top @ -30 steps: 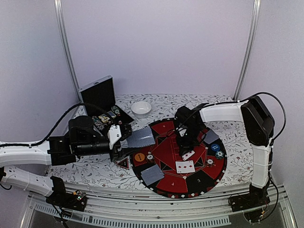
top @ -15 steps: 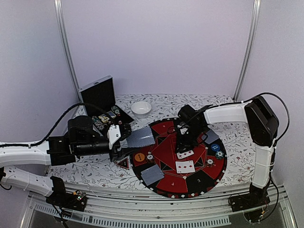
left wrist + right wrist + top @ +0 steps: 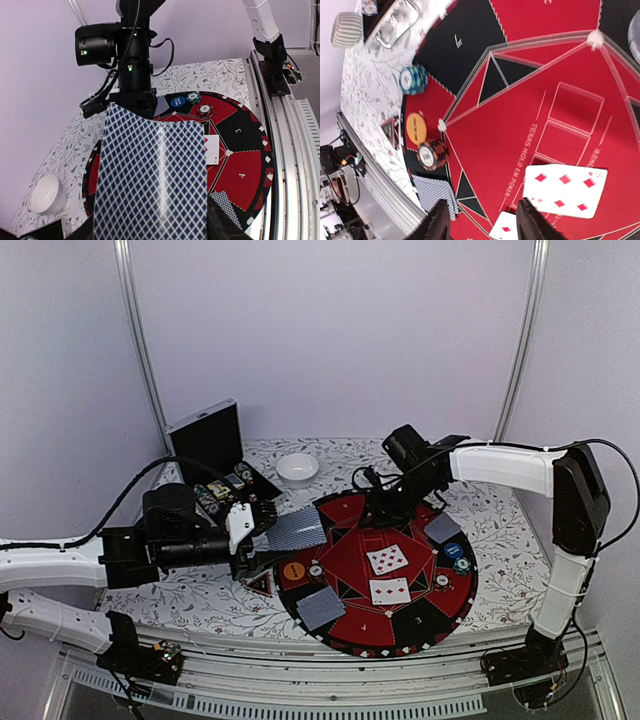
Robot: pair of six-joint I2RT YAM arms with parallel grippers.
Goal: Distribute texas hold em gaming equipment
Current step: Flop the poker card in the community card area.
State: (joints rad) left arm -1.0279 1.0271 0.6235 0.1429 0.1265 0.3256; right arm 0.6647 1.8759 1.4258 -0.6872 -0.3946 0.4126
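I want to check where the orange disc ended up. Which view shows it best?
Right wrist: the orange disc lies large and unblocked at the mat's edge, beside a chip stack. The top external view shows it small. The left wrist view doesn't show it; the held cards block much of that view.

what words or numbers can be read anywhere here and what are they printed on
"TEXAS HOLD EM POKER": white print on the round red-and-black felt mat.
"3": a black rim segment of the mat.
"4": the red segment beside it.
"SMALL BLIND": the blue button disc.
Orange button disc, striped-edge poker chips: print too blurred to read.
Checked backs of the playing cards: pattern only.
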